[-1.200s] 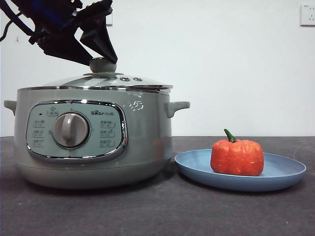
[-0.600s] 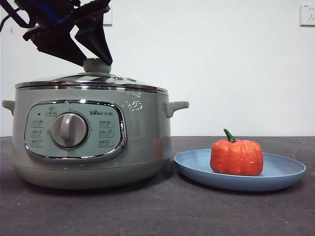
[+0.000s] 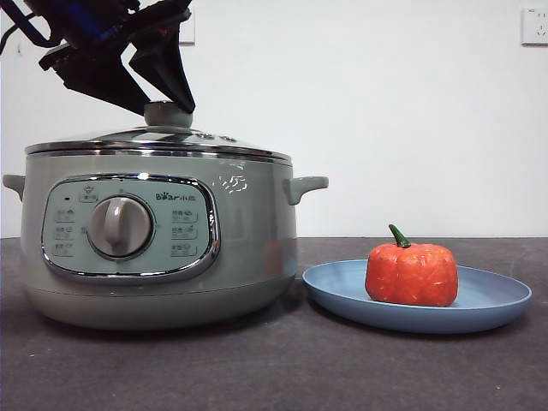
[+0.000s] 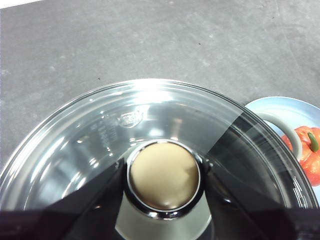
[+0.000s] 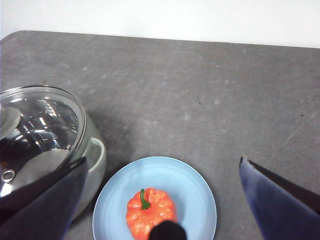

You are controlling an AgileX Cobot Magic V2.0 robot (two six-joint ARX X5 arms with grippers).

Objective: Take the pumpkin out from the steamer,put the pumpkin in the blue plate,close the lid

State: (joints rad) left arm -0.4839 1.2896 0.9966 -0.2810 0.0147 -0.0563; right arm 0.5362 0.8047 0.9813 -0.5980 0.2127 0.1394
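Observation:
The glass lid [image 3: 128, 141] lies level on the chrome rim of the sage-green steamer [image 3: 248, 248] at the left. My left gripper [image 3: 168, 110] comes down from the upper left, and the left wrist view shows its jaws pressed against both sides of the lid's knob [image 4: 164, 175]. Right of the pot, the orange-red pumpkin [image 3: 412, 274] stands upright on the blue plate [image 3: 497, 300]. My right gripper [image 5: 163, 159] hangs open high above the plate [image 5: 195, 195] and the pumpkin [image 5: 150, 212], holding nothing.
The steamer's right side handle [image 3: 306, 184] sticks out toward the plate, with a narrow gap between pot and plate. Dark grey tabletop [image 3: 274, 368] runs along the front. A white wall with an outlet [image 3: 535, 26] stands behind.
The lid was tilted, with its right edge raised, a second ago. It has settled flat on the steamer's rim, the left gripper shifting slightly with it. Pumpkin and plate have not moved.

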